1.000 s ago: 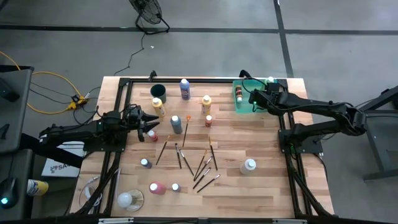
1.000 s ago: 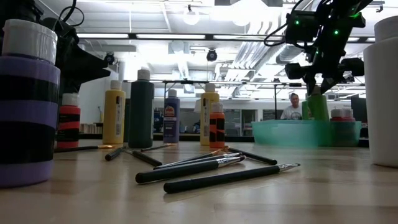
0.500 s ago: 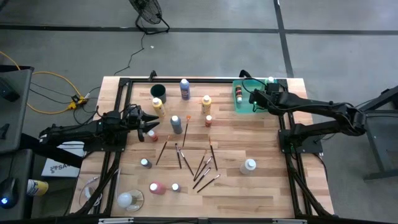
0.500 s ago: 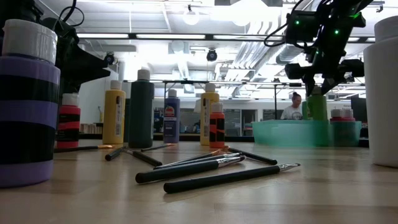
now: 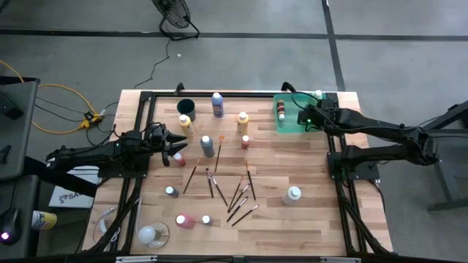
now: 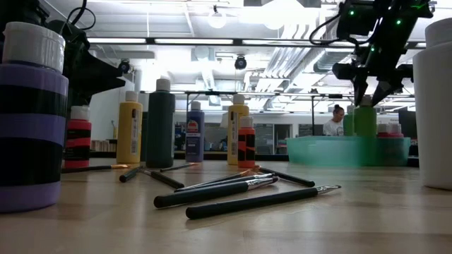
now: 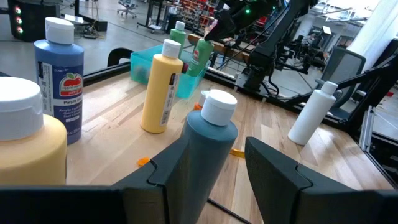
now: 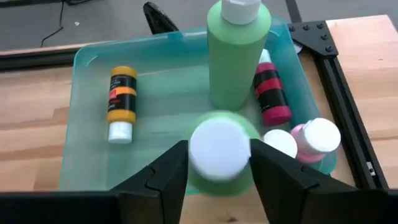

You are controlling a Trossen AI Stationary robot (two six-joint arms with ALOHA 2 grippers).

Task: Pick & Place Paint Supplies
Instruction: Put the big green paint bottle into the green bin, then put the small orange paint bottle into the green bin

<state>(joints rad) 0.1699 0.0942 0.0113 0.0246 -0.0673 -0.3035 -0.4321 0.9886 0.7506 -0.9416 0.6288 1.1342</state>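
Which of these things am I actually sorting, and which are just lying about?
Job: capped paint bottles standing on the wooden table, thin dark-handled paintbrushes, tall green bottle already in the translucent green rectangular tray.
Lying about: dark round cup, black floor fan.

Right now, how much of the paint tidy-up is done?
A few bottles are in the green tray, and the right pincer is open over a green bottle standing there. The left pincer waits, open, by a teal bottle. Many loose bottles and all the paintbrushes remain on the table.
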